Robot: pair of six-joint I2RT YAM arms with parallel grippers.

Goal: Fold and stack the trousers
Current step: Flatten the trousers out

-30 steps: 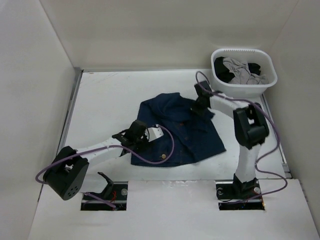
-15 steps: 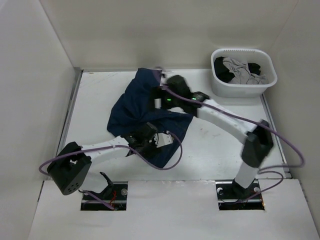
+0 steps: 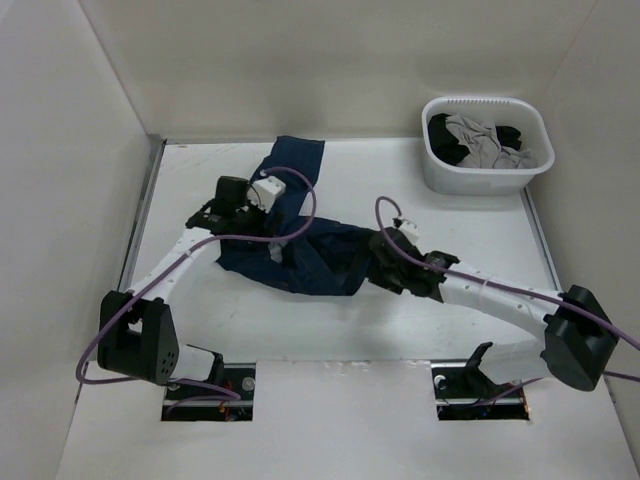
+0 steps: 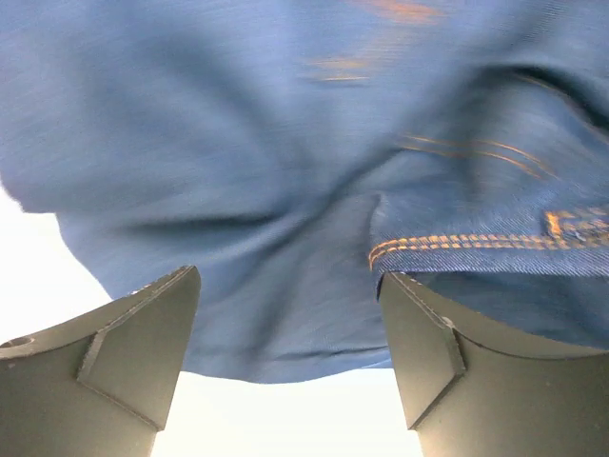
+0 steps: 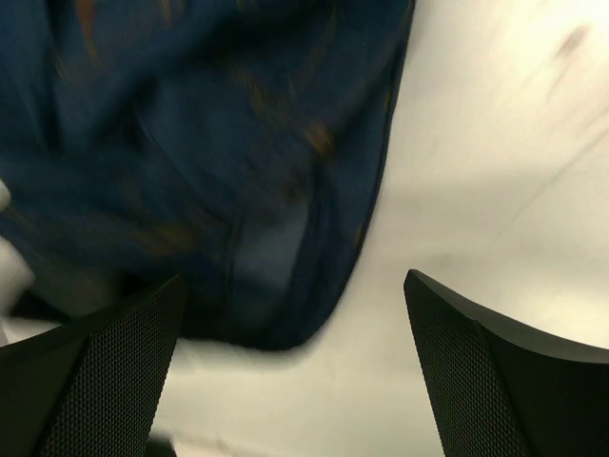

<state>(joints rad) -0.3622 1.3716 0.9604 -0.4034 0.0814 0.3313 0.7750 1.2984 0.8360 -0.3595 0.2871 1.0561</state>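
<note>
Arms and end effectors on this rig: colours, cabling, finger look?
The left arm and right arm: white links, black joints, loose purple cables. The left end effector's fingers are smooth dark-grey wedges; the right end effector's fingers black, fine mesh texture.

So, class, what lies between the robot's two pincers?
The jeans: bunched denim fills the stretch from the left pincer to the right pincer, as the top view shows.

Motion blur smears the right wrist view: the trousers ahead of the right tool show only vague orange flecks. Beyond the left tool the cloth runs off the frame's top and sides. From above, both tools' fingertips are lost against dark denim.
</note>
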